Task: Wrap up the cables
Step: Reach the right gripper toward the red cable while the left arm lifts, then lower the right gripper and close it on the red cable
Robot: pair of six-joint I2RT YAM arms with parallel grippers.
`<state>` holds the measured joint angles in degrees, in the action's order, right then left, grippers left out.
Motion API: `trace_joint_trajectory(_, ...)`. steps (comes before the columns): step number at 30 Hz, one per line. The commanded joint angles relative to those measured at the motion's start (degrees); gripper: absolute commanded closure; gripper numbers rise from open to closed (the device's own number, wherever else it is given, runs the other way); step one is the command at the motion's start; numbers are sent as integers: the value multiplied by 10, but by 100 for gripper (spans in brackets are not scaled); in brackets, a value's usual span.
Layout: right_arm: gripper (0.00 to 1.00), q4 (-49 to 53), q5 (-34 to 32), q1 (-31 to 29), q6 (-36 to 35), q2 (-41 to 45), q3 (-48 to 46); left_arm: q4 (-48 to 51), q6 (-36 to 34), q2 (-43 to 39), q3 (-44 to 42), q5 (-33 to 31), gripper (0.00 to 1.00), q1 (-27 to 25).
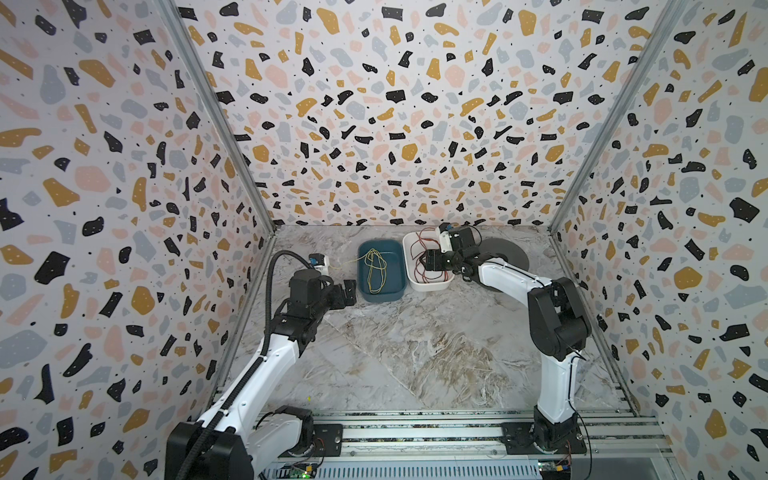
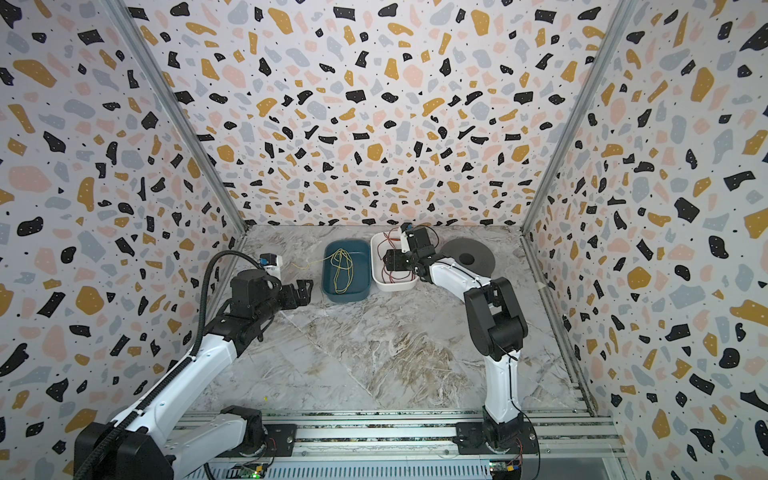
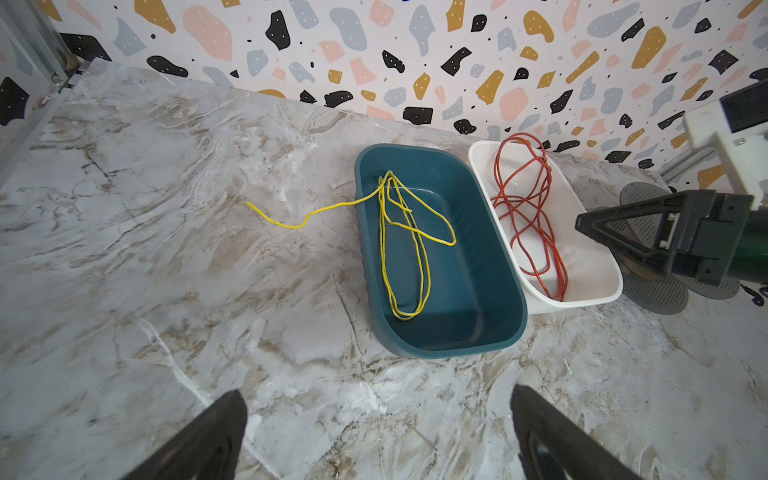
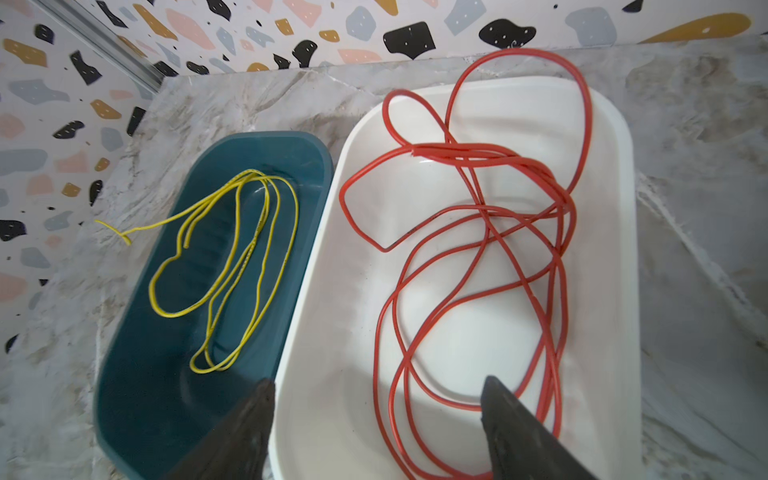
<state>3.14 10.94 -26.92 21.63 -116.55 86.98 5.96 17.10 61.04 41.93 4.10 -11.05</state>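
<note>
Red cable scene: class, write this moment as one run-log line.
right gripper: open over white bin | red cable: loose in that bin | left gripper: open above table | yellow wire: teal bin, end trailing out

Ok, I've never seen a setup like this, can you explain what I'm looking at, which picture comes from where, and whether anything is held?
Two robot arms stand at a marble table, each ending in a two-fingered pincer. Two pictures look down from overhead; two come from cameras on the wrists. On the table sit a blue tub with a loose yellow wire, a white tray with tangled red cable, and a grey disc. The right pincer hovers open over the white tray; the left pincer is open beside the blue tub. Nothing is held.
</note>
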Motion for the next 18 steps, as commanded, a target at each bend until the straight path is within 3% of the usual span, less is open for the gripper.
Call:
trace_joint_trajectory(1,24,42,-40,-6,-14,-18,48,-8,-8,-7,-4,0,0,-4)
trace_joint_trajectory(7,26,79,-57,-15,-19,-89,123,-11,-7,-8,-6,-5,0,-5)
trace_joint_trajectory(12,26,127,-112,-33,-25,-145,200,-8,-8,-9,-8,-13,0,-10)
trace_joint_trajectory(18,26,143,-145,-38,-19,-180,227,-9,-8,-7,-8,-14,0,-10)
